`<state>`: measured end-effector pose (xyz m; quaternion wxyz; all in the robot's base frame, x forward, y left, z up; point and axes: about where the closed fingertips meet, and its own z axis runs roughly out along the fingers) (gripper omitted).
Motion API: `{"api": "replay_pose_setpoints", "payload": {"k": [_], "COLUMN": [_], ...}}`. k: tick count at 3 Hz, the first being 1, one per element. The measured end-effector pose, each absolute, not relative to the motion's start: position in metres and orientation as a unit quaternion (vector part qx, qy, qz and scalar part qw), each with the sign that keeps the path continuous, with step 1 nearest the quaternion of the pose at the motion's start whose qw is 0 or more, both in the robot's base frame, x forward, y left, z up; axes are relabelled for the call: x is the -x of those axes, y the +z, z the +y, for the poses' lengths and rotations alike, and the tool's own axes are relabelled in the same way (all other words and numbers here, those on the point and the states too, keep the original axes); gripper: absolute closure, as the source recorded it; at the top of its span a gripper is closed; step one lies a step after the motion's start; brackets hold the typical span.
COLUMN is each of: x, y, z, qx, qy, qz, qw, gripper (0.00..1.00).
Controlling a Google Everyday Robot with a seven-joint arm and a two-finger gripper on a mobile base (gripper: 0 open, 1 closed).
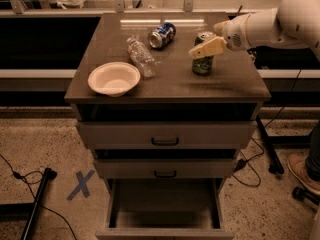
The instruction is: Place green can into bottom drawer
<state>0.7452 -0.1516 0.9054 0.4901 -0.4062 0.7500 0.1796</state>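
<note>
green can (pixel 202 66), gripper (pixel 200 50) at its top

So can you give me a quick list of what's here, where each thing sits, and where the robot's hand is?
gripper: at the green can's upper part, above the cabinet top
green can: upright, right side of top
blue can: on its side, at the back
bottle: lying beside the bowl
bowl: white, front left
bottom drawer: pulled open, nothing seen inside
</note>
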Motion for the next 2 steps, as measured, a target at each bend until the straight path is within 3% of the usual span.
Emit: {"api": "replay_pose_setpoints", "payload": {"k": [2], "x": [-0.7427], "y": [0.9014], "z": [-0.1502], "qx": [0.424], "qy": [0.206], "qz": [0.737], "qw": [0.484], "gripper": [0.65]}}
